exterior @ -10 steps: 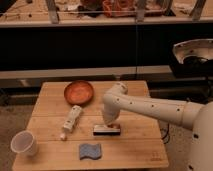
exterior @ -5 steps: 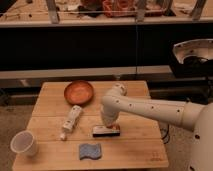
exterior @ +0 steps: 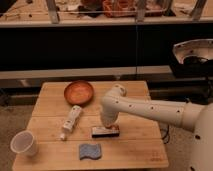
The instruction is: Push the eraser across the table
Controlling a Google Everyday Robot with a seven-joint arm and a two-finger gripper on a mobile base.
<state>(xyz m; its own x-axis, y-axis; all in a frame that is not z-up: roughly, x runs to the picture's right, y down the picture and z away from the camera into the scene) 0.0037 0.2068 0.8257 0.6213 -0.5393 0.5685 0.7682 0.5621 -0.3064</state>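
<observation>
The eraser (exterior: 105,132) is a small flat block with black sides and a white top with a reddish mark. It lies on the light wooden table (exterior: 135,150) a little right of the middle, towards the front. My white arm reaches in from the right, and the gripper (exterior: 107,124) points down right over the eraser, at or touching its top. The gripper hides part of the eraser's top.
A white tube with a cap (exterior: 71,121) lies left of the eraser. A blue wavy-edged sponge (exterior: 90,151) lies in front of it. An orange bowl (exterior: 78,92) stands at the back, a white cup (exterior: 24,143) at the front left corner. A dark shelf runs behind the table.
The arm and the eraser stand almost as before; the gripper has moved slightly sideways over the eraser.
</observation>
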